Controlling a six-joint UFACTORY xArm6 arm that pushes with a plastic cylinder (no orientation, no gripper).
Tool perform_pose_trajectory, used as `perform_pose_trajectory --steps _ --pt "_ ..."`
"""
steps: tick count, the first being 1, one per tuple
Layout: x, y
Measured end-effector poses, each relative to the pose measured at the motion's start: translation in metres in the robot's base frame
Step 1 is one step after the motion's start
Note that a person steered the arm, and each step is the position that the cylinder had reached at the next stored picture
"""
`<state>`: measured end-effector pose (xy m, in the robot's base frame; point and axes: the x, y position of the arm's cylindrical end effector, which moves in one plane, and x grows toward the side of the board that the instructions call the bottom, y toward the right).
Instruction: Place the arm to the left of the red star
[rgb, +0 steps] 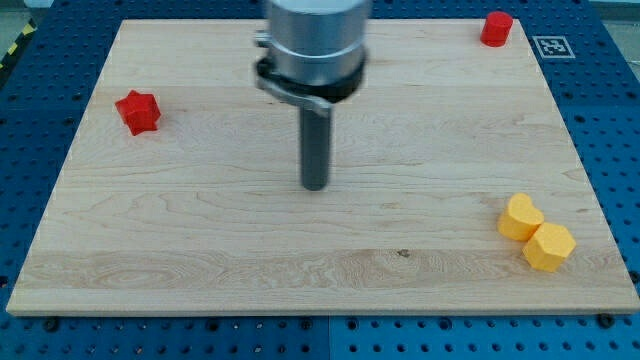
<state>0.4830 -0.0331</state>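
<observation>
The red star (138, 111) lies near the left edge of the wooden board (200, 230), in its upper part. My tip (315, 186) rests on the board near the middle, well to the right of the red star and a little lower in the view. It touches no block.
A red cylinder-like block (496, 28) sits at the board's top right corner. Two yellow blocks touch each other at the lower right: one (521, 217) upper left, a hexagonal one (549, 247) lower right. Blue pegboard (610, 120) surrounds the board.
</observation>
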Motion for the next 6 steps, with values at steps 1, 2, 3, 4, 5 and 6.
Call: perform_pose_trajectory --steps 1,2,3,4,5,6 --pt "-0.007 -0.059" --pt "-0.013 -0.118" --pt "-0.025 -0.163" --pt "-0.057 -0.186" --pt "-0.063 -0.200" --pt "-0.063 -0.202"
